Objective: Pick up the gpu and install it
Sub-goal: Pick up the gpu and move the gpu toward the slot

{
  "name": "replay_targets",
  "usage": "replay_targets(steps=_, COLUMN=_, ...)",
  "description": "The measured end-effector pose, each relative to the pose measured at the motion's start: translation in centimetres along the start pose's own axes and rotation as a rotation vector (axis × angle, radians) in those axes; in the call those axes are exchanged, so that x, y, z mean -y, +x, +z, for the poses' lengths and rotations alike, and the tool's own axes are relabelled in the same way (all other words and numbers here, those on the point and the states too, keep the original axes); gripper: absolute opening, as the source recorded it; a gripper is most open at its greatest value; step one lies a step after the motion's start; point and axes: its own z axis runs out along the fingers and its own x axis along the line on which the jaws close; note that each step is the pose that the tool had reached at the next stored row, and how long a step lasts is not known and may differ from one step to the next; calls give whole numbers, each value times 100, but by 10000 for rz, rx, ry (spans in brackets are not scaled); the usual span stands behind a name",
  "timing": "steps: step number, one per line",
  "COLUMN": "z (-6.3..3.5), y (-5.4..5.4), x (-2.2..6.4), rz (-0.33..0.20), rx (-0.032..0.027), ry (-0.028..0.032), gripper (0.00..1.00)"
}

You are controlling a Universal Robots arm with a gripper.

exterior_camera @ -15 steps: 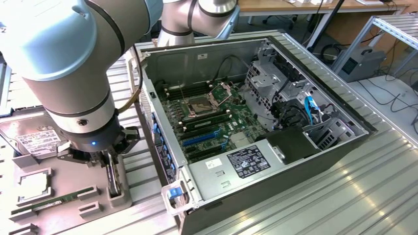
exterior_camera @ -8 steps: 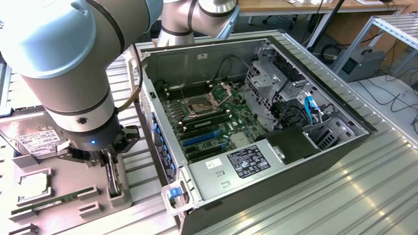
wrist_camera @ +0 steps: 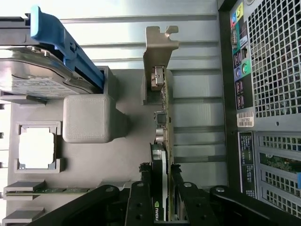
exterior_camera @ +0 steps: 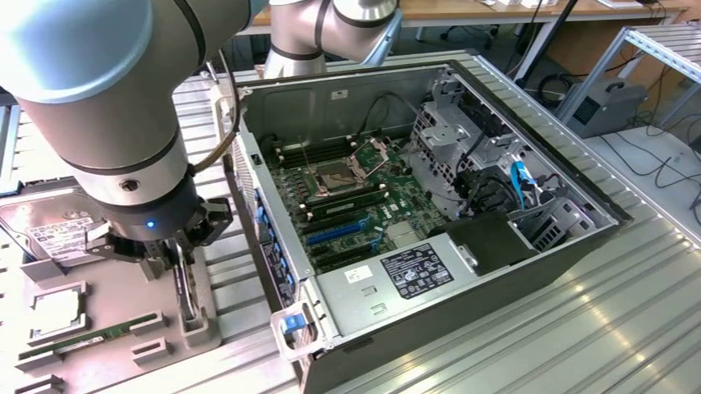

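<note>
The gpu (exterior_camera: 193, 302) stands on edge in a slot of the grey parts tray (exterior_camera: 121, 316), at the exterior view's left, beside the open computer case (exterior_camera: 438, 205). In the wrist view the gpu (wrist_camera: 162, 136) is edge-on: green board, black cooler, silver end bracket (wrist_camera: 160, 47) at the far end. My gripper (exterior_camera: 180, 275) comes straight down over it. The gripper (wrist_camera: 160, 200) has one black finger (wrist_camera: 140, 197) on the cooler side and the other on the board side, both pressed against the card. The card still sits in the tray (wrist_camera: 127, 155).
The tray also holds a silver hard drive (wrist_camera: 37, 77) in a blue bracket, a CPU (wrist_camera: 36, 148) and a memory stick (wrist_camera: 51, 190). The case's rear panel (wrist_camera: 268, 94) stands close beside the tray. The motherboard (exterior_camera: 350, 193) with blue expansion slots (exterior_camera: 334, 234) lies inside the case.
</note>
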Motion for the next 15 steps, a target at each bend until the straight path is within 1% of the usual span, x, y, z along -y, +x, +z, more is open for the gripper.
replay_targets(steps=4, z=-75, y=-1, x=-11, rz=0, rx=-2, ry=-56, gripper=27)
replay_targets(steps=6, z=-116, y=-3, x=-17, rz=0, rx=-3, ry=-74, gripper=27)
replay_targets(steps=8, z=-175, y=-9, x=-25, rz=0, rx=-3, ry=-79, gripper=27)
replay_targets(steps=12, z=-249, y=-19, x=-37, rz=1, rx=-2, ry=-79, gripper=27)
replay_targets(steps=15, z=-340, y=-28, x=-50, rz=0, rx=-2, ry=-80, gripper=27)
